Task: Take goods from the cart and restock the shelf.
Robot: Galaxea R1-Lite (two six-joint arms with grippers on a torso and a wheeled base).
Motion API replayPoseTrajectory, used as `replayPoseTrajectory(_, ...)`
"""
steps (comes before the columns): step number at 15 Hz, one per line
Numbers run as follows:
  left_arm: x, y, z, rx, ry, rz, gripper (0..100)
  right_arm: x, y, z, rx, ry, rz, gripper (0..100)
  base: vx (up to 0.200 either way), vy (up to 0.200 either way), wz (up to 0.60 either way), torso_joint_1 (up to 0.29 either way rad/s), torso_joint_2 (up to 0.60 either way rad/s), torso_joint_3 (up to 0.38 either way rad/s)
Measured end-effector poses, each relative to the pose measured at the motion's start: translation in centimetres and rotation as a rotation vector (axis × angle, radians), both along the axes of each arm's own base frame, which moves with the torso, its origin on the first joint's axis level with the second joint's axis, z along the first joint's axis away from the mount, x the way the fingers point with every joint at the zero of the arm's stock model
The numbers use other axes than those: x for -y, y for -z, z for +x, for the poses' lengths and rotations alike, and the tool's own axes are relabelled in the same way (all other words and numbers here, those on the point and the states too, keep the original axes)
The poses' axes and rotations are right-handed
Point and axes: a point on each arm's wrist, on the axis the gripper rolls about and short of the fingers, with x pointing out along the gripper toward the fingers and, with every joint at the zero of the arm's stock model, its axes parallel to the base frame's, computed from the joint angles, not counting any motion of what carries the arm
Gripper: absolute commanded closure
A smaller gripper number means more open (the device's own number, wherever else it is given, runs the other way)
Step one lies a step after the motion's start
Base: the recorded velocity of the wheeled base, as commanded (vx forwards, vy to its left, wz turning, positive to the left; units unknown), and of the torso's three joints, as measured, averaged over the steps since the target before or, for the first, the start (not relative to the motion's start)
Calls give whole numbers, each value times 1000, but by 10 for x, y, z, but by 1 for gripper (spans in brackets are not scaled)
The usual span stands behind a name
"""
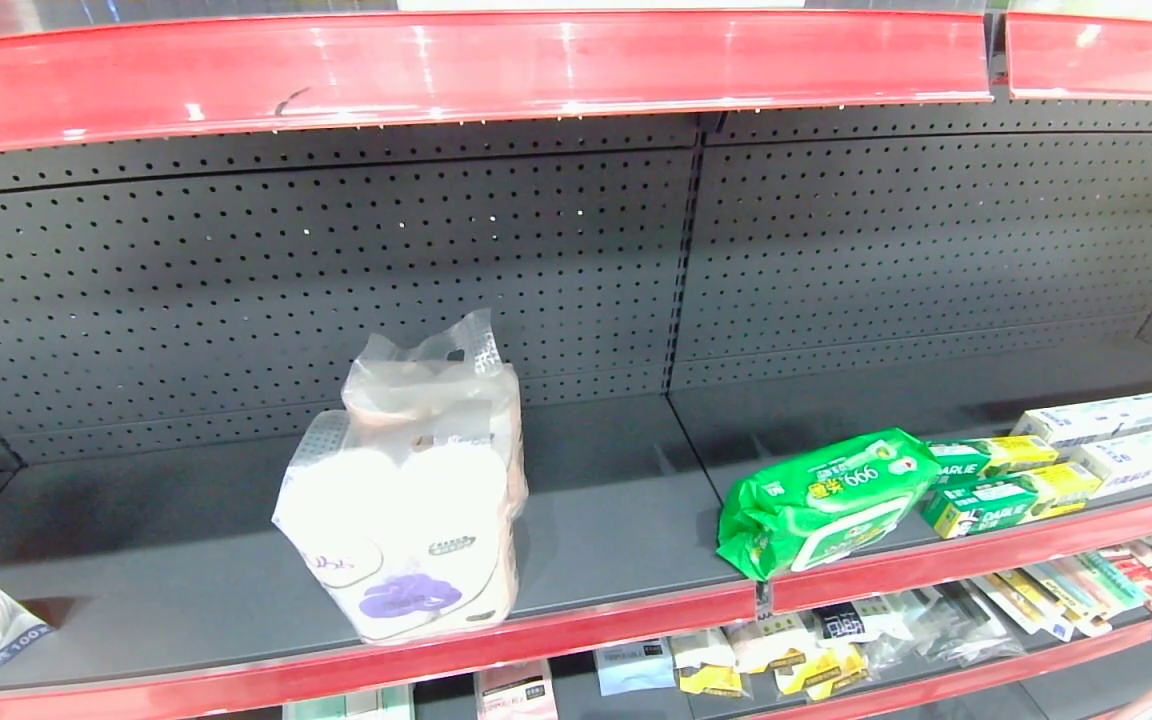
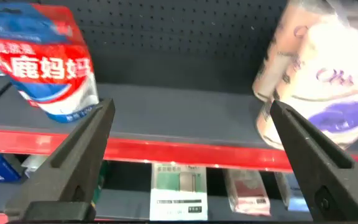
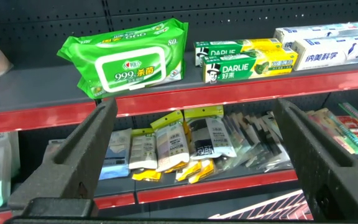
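**Colleague:** Head view first: where were the goods?

**Me:** A toilet-paper pack [image 1: 406,500] stood upright near the front lip of the shelf [image 1: 626,520], facing out for shoppers, I judged. A green wet-wipes pack [image 1: 821,500] lay just beside the toothpaste boxes [image 1: 1011,490].

**Colleague:** And the fingers?

**Me:** My left fingers [image 2: 73,155] were spread wide, holding nothing, facing the gap between a red-and-blue bag [image 2: 48,62] and the toilet-paper pack. My right fingers [image 3: 73,155] were spread and empty too, facing the wipes. I judged a trip to the cart was due.

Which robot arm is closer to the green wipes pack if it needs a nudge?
Right, most likely. The right gripper, fingers open, faces the green wipes pack on the shelf. The left gripper faces the toilet paper pack and the red-and-blue bag, farther to the left.
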Motion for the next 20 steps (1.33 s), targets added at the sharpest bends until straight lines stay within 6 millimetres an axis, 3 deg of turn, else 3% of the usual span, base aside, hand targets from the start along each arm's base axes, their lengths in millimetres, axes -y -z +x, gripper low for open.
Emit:
replayPoseTrajectory(5, 0, 0, 0, -2, 4, 15, 0, 0, 0, 0, 0, 1, -4, 0, 0, 0, 0, 0, 0, 0)
replayPoseTrajectory(15, 2, 4, 0, -48, 99, 101, 0, 0, 0, 0, 0, 1, -1, 0, 0, 0, 600, 2, 2, 2)
replayPoseTrajectory(20, 2, 4, 0, -50, 103, 101, 0, 0, 0, 0, 1, -4, -4, 0, 0, 0, 0, 0, 0, 0)
